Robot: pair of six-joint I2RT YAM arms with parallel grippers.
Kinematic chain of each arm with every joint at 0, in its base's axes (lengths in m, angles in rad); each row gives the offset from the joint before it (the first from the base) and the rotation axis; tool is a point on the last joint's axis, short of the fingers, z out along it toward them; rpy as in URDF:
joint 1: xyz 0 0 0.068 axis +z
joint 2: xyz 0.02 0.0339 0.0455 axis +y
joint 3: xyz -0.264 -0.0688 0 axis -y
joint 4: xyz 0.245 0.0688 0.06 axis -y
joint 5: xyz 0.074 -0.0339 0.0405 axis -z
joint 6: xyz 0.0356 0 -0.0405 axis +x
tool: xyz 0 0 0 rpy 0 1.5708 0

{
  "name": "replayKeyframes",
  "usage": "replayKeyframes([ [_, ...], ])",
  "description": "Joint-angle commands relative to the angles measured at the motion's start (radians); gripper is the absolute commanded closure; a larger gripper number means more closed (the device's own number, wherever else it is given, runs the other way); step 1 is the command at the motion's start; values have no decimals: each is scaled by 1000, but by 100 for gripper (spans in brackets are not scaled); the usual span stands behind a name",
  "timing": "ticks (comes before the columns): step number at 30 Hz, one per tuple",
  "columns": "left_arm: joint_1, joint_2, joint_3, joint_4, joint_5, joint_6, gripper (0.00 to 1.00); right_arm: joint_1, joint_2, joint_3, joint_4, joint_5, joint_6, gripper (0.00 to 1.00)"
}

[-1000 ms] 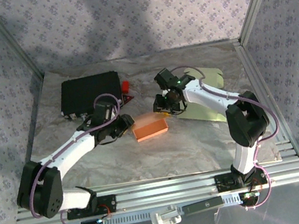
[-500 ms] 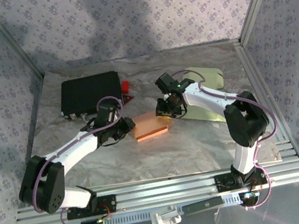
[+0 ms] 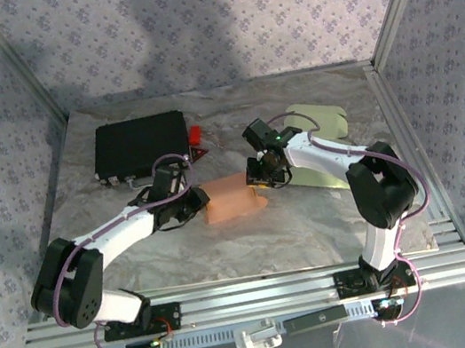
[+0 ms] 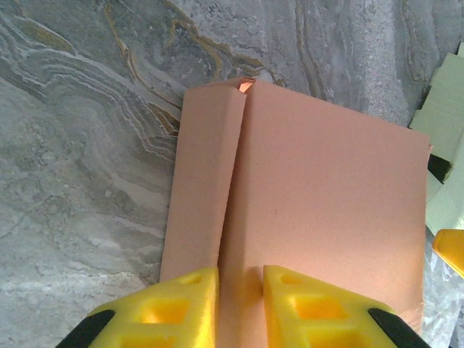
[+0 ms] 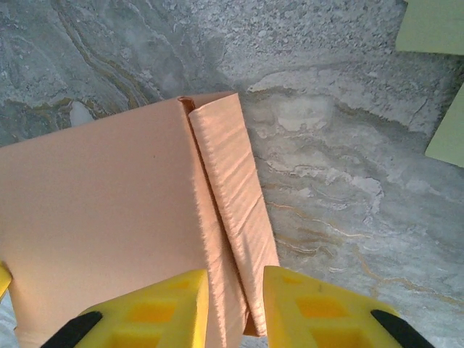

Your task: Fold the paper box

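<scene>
The salmon paper box (image 3: pixel 234 205) lies flat near the middle of the marbled grey surface (image 3: pixel 314 227), between the two arms. The left end effector (image 4: pixel 241 279) sits at the box's left edge, its yellow fingers narrow, with the crease of a folded side flap running into the gap. The right end effector (image 5: pixel 235 279) is equally narrow and straddles the opposite flap's crease. Whether either actually clamps the paper, I cannot tell.
</scene>
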State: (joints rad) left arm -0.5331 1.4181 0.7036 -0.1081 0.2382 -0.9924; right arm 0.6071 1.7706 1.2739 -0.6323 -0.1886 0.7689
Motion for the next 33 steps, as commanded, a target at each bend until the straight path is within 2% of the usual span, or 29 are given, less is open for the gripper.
replayKeyframes([
  [1, -6, 15, -11, -11, -25, 24, 78, 11, 4, -9, -17, 40, -13, 73],
  [10, -7, 0, -6, -36, -34, 54, 78, 26, -14, -30, -16, 90, -28, 72],
  [16, -4, -94, 44, -136, -67, 111, 62, 42, -91, -73, 7, 132, -53, 68],
  [20, 43, -57, 55, -118, 32, 154, 56, 53, -116, -138, 56, 96, -62, 63],
  [24, 69, -20, 58, -107, 78, 183, 54, 67, -114, -153, 90, 65, -60, 58],
  [33, 86, 54, 45, -58, 115, 210, 57, 81, -103, -140, 118, 27, -59, 54],
])
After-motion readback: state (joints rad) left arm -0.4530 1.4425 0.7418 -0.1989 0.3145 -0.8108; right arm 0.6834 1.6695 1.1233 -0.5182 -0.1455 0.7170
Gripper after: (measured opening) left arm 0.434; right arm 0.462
